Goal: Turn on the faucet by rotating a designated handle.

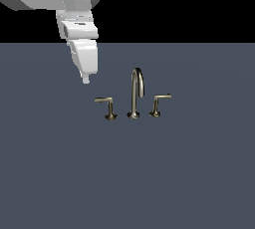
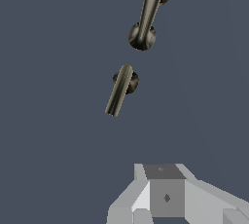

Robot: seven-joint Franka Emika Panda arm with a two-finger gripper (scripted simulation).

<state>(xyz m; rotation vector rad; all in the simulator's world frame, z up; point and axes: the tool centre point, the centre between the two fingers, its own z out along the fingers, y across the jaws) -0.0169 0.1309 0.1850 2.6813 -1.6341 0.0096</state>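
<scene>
We are looking down on the handle (image 2: 119, 90), seeing its brass lever arm lying slantwise over its round flared base on the dark grey surface (image 2: 53, 159). Just beyond it, apart from it, we are seeing the gooseneck spout (image 2: 151, 1) rising from its own round base, with what may be the second lever's base peeking out behind it. The grey gripper (image 2: 163, 203) is showing at the frame edge, well apart from the handle; its jaws are cropped, so we cannot tell their gap.
</scene>
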